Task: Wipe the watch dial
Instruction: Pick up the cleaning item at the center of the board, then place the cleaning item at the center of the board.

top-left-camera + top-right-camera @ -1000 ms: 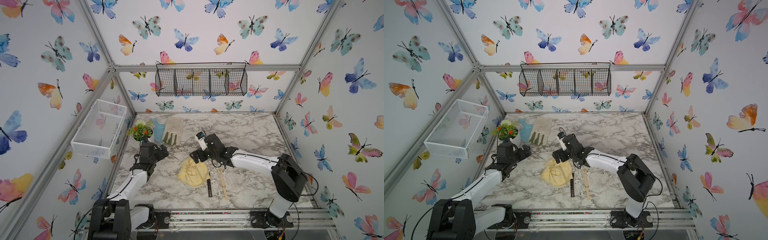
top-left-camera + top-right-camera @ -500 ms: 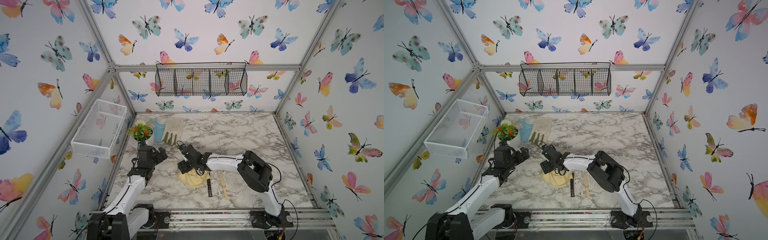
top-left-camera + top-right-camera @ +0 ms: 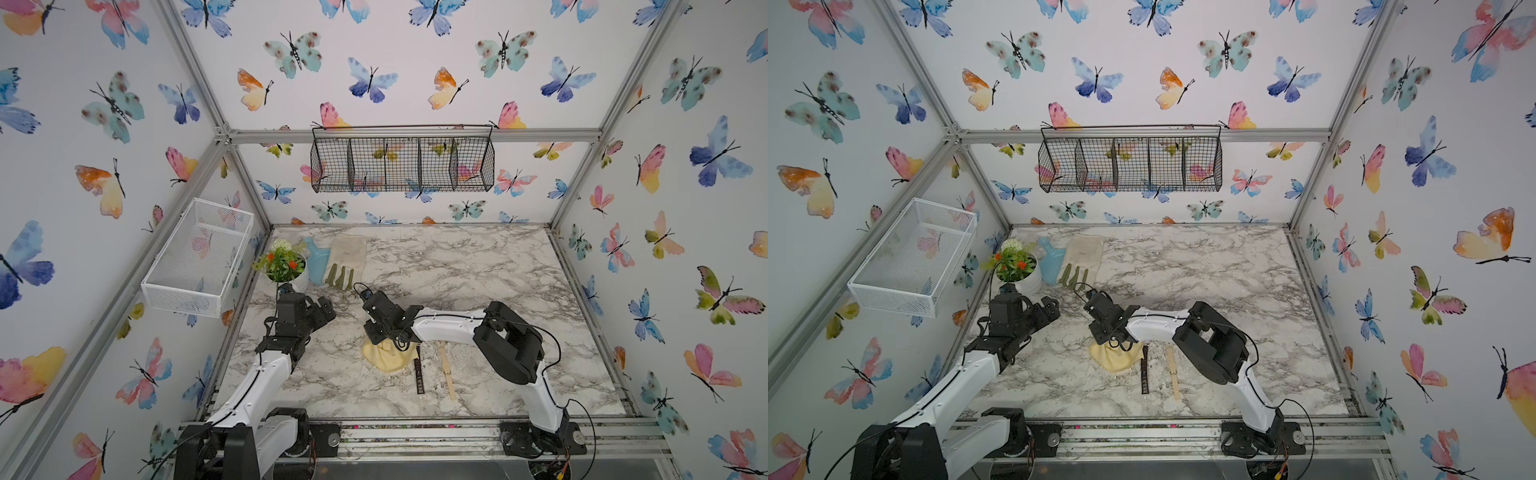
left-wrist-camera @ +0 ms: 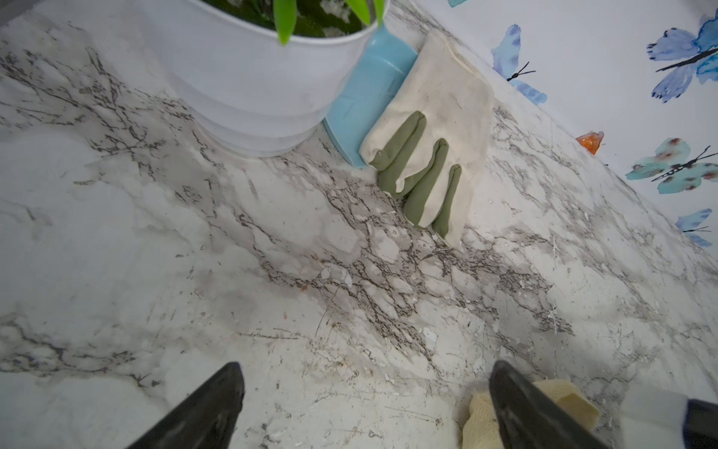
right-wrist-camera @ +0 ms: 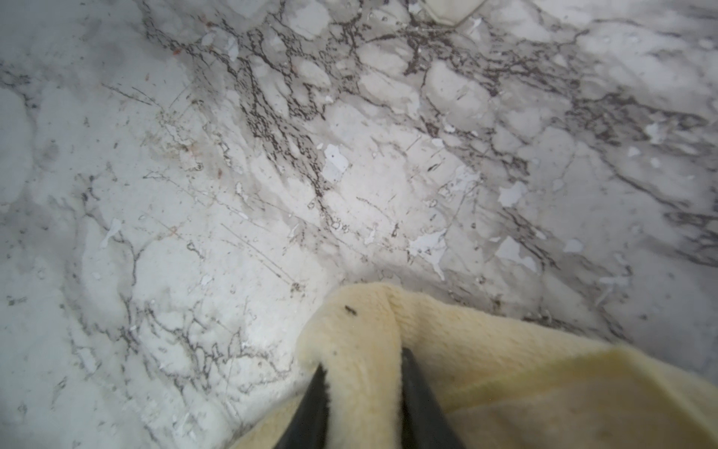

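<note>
**A:** Where is the watch sitting?

**B:** The watch is lying toward the near edge of the counter. Its dark strap is poking out from under the cloth, and a stick is lying just beside it. The dial is hiding, under the cloth or the arm; I cannot tell which.

**A:** What is the right gripper doing?

**B:** The right gripper is pinching a raised fold of the cloth. Its jaws are standing nearly together, with the pile bunching between them.

**A:** How should this grab be going?

**B:** I am thinking it is needing a deep, firm bite on that fold before lifting. A thin pinch is risking a slip. After that, the job is calling for light rubbing over the dial, so the watch is not skating away. The left gripper is hovering spread wide and empty over bare counter toward the left edge. It could be steadying the strap.

**A:** Is there room for moving?

**B:** Open counter is stretching across the middle and toward the right edge. The far-left corner is looking crowded: the pot is standing there with the scoop beside it, and the glove is overlapping the scoop.
</note>
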